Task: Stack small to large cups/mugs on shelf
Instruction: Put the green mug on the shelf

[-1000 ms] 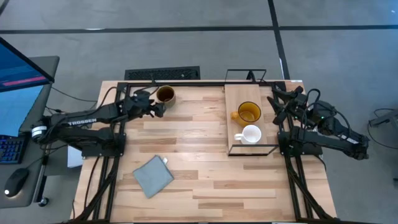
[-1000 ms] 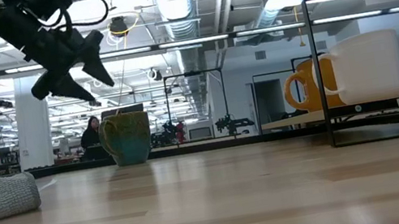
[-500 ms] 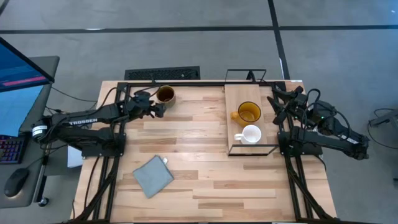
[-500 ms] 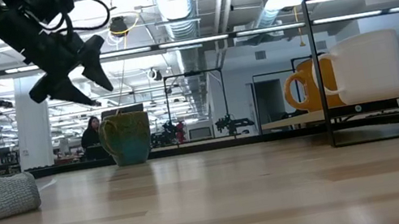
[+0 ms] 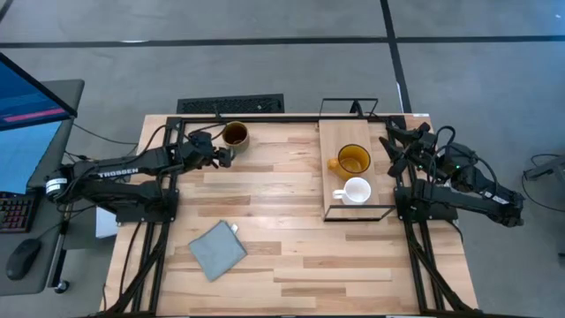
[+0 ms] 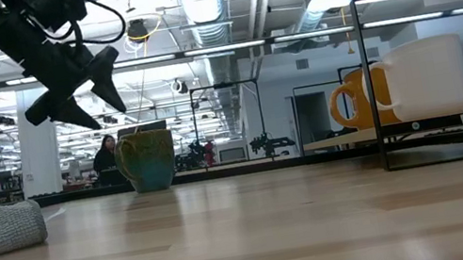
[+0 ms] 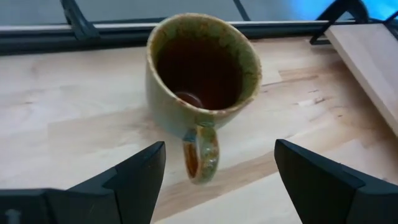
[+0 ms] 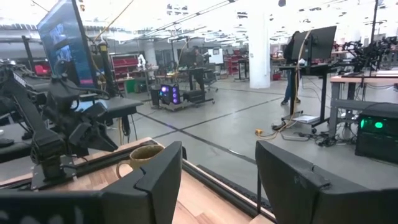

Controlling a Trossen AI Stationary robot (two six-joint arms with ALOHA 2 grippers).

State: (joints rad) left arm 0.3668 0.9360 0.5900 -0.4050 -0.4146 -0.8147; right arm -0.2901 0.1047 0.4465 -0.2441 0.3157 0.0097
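Left arm lining up on the last mug

Long light wooden shelf [image 5: 346,141] holds two mugs; dark brown-olive glazed mug [image 5: 234,134] sits on the table's far edge, left gripper [image 7: 214,171] spread wide above its handle, needing descent; right gripper [image 5: 389,146] waits released beside the shelf

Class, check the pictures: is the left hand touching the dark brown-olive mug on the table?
Apart. The low view shows the left hand open in the air above the dark brown-olive mug, clear space between them.
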